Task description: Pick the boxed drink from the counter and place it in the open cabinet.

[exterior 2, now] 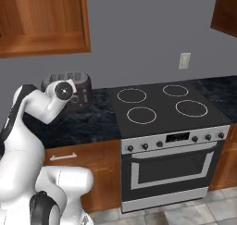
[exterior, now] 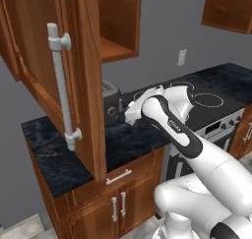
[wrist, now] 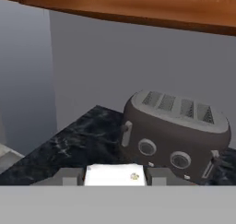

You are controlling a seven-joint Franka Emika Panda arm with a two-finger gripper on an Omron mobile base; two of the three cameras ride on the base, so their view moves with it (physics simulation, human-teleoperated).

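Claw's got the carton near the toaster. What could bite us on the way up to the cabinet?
1. The claw grips the boxed drink only near its top; it could slip on the lift.
2. The toaster sits right ahead; forward motion could knock it.
3. The open cabinet door hangs out beside the arm, and the cabinet's bottom edge is overhead; rising straight could clip them.

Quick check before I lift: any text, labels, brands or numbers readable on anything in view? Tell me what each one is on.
None can be read.
Arm: small dark marking on the link, too blurred to read.
Oven: control display shows faint marks, too small to read.
Boxed drink: small round mark on top, no legible text.
Toaster: dials only, no readable labels.
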